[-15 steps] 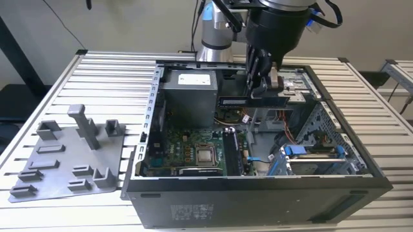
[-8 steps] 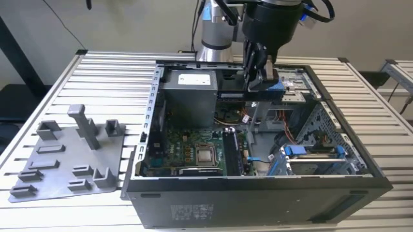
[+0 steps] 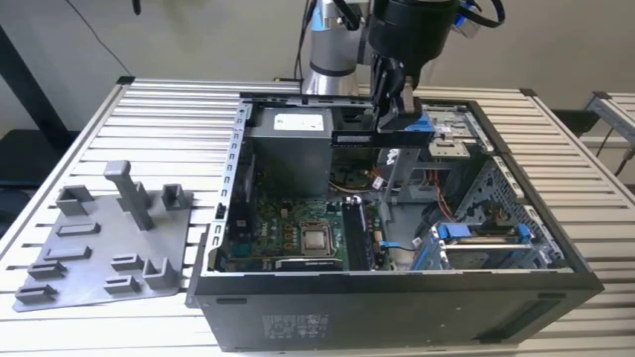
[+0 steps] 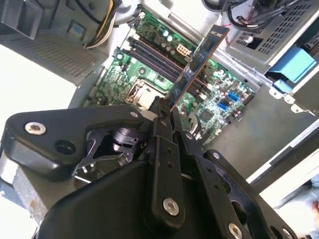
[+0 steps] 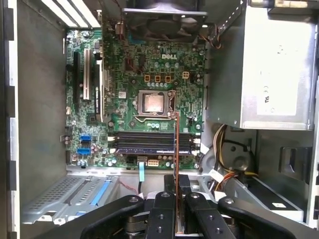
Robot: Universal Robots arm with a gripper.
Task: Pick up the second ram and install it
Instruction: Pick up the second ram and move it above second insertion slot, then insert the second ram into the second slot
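Second ram point(image 4: 197, 67), pinched near its middle between jaws of gripper point(image 4: 167, 114), held level near top of open computer case point(image 3: 397, 297) on slatted table point(image 3: 149, 111), above green motherboard point(image 5: 124, 74) and its memory slots point(image 5: 149, 142).

Place: robotics lab or workshop.
Tabletop point(image 3: 89, 126): slatted aluminium profiles.
Evidence: opened computer case point(image 3: 397, 312), grey parts fixture point(image 3: 100, 260), robot arm point(image 3: 332, 44).

A short white brand mark is printed on the green motherboard point(image 5: 119, 107). Beside the motherboard, the power supply point(image 3: 293, 149) carries a white label point(image 3: 300, 122), its print too small to read.
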